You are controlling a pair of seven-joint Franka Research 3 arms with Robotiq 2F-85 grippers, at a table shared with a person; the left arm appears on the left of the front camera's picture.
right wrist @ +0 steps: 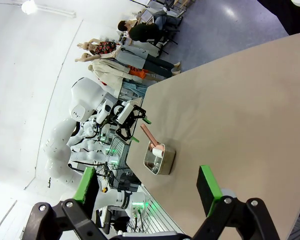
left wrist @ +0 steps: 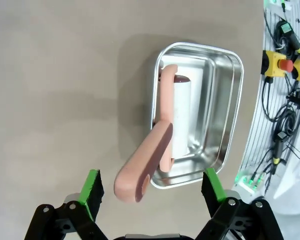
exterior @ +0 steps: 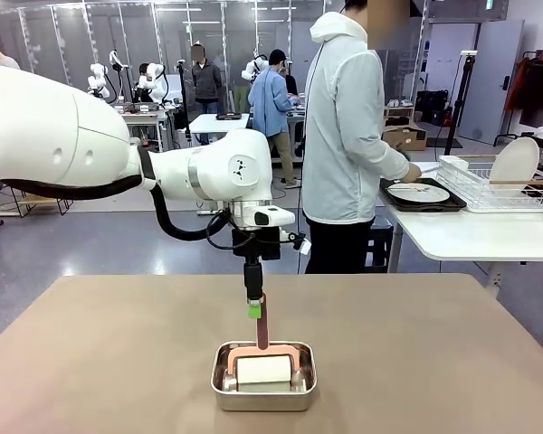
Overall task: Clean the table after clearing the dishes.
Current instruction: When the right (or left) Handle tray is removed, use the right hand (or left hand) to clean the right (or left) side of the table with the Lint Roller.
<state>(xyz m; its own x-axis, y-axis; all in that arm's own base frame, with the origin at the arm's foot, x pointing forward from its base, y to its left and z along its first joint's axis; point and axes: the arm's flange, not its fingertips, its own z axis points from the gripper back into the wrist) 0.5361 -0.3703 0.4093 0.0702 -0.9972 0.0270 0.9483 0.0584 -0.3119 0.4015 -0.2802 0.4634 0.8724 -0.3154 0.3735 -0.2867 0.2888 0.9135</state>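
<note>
The brown table (exterior: 434, 362) carries a small steel pan (exterior: 263, 387) near its front edge. A roller with a pink handle (exterior: 261, 327) stands in the pan, its white roll (left wrist: 181, 115) lying on the pan floor. My left gripper (left wrist: 152, 189) hangs just above the handle tip (left wrist: 135, 180), open, with a green pad on each side and neither touching it. My right gripper (right wrist: 147, 187) is open and holds nothing, high over the table (right wrist: 240, 100). One of the dishes, a white plate (exterior: 419, 193), lies on a dark tray on the white side table.
A person (exterior: 344, 136) stands at the far edge, turned to the white side table (exterior: 471, 235), hands at the tray. A wire rack (exterior: 498, 185) there holds an upright white plate (exterior: 513, 163). Cables and emergency-stop buttons (left wrist: 285, 65) sit beyond the table's near edge.
</note>
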